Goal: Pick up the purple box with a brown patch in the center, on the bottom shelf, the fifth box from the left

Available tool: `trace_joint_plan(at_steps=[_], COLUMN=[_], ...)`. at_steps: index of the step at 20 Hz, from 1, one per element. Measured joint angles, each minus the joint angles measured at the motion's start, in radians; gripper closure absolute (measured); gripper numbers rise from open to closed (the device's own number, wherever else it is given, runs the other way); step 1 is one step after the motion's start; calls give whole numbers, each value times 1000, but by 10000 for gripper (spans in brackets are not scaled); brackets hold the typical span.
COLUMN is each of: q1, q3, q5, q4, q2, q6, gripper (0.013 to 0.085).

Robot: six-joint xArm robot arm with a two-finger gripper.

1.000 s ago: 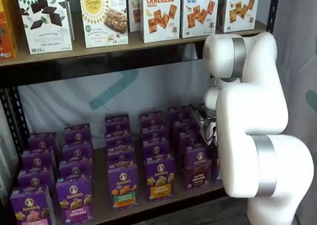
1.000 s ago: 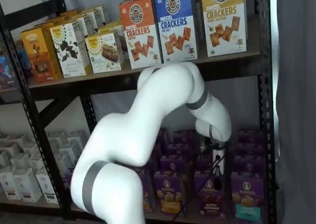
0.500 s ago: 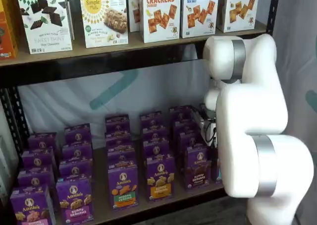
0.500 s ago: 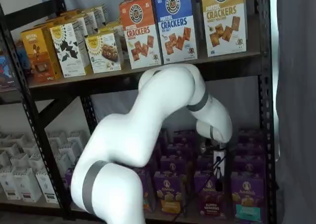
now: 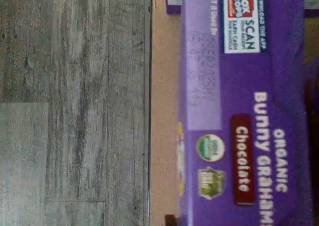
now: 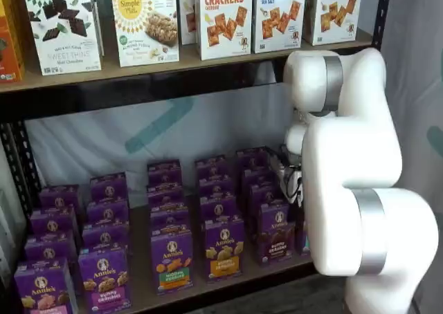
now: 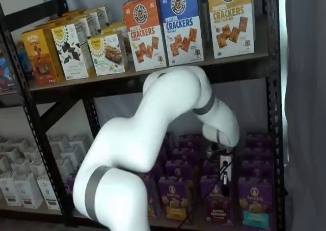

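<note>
The purple box [image 6: 275, 235] stands upright at the front of its row on the bottom shelf [image 6: 141, 286], with dark brown crackers mid-front. It also shows in a shelf view [image 7: 218, 204]. The wrist view looks straight down on its top [image 5: 239, 111], which reads "Organic Bunny Grahams Chocolate". My gripper [image 7: 223, 176] hangs just above and behind this front carton, with a cable beside it. In a shelf view [image 6: 291, 181] only its dark part shows beside the white arm. The fingers do not show clearly, so I cannot tell whether they are open or shut.
Rows of other purple cartons stand on both sides: a yellow-orange panel one [image 6: 223, 247] to the left, a teal one [image 7: 253, 206] to the right. The upper board [image 6: 173, 63] holds cracker boxes. The shelf's board edge [image 5: 164, 111] and grey floor [image 5: 75, 111] show in the wrist view.
The gripper has held still near the front carton of the row. The cartons have not moved.
</note>
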Motion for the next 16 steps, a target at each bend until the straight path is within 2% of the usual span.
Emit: trace_joint_plan(at_steps=[1,10,12,16], q1=[0,-2,-4,-4], q3=[1,21,13,22], q5=[-1,-19,15,29], q4=[2,-6,-8,-21], q2=[0,-10,-11,-21], q6=[-2,2,3,13], gripper=[570,570,650,650])
